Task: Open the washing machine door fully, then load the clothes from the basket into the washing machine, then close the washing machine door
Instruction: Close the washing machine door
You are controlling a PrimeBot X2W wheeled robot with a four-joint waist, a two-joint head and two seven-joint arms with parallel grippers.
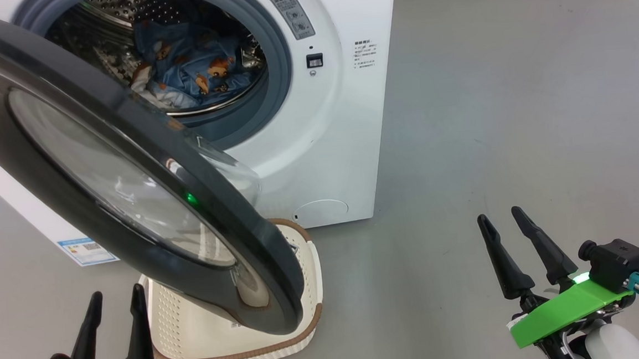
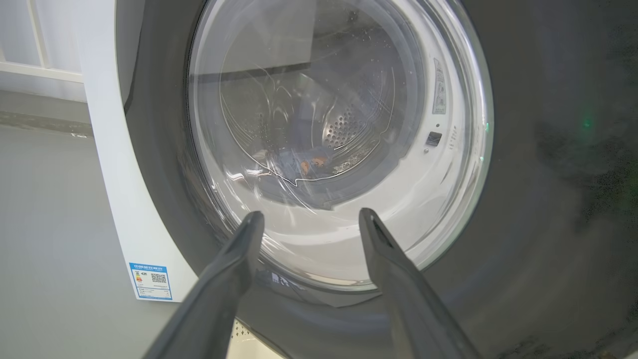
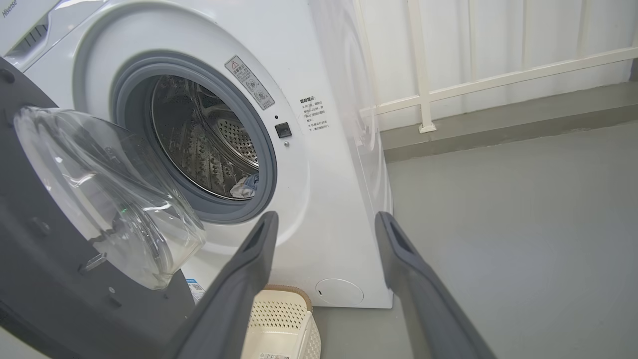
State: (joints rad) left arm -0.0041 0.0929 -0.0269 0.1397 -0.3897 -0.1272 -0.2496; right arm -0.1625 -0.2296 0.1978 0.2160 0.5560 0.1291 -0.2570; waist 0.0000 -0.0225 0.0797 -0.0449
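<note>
Standing half open, the large round glossy black door with its bulging glass window hangs over the cream perforated plastic basket on the grey floor, covering most of it. Light blue cartoon-print clothes lie in the drum of the white front-loading washing machine. The left gripper and right gripper hover spread, empty
</note>
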